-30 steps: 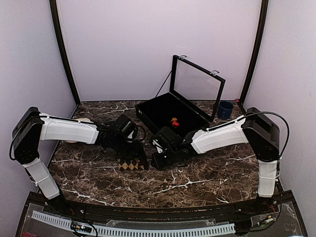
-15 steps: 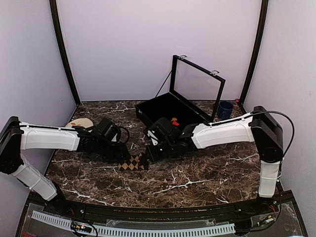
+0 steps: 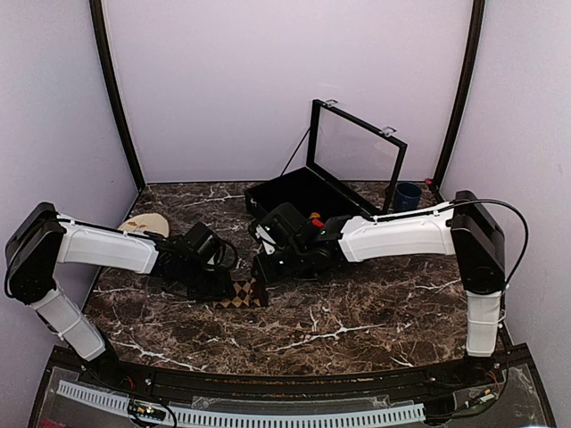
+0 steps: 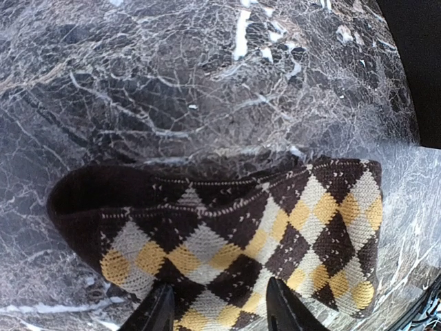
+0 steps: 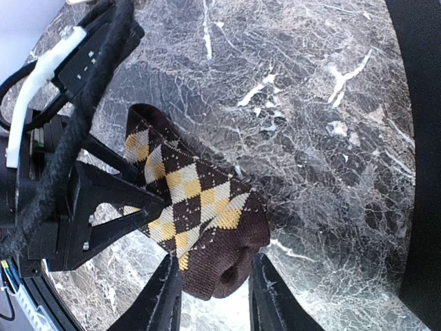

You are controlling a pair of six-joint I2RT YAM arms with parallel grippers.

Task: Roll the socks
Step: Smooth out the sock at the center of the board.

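A black argyle sock with tan diamonds lies on the marble table between both arms. My left gripper comes at it from the left. In the left wrist view the left gripper stands open, tips down on the flat sock, which spreads past both tips. My right gripper comes from the right. In the right wrist view it is part open above the sock's dark bunched end, and the left fingers cross the other end. A small red-and-orange object lies in the black case.
A black case sits at the back centre, its clear lid standing up. A blue cup is at the back right. A pale tan object lies at the back left. Purple walls close in three sides.
The right gripper has swung left and farther back, up above the sock's right end. The left arm reached out leftward, then settled on the sock's left part with its jaws narrower.
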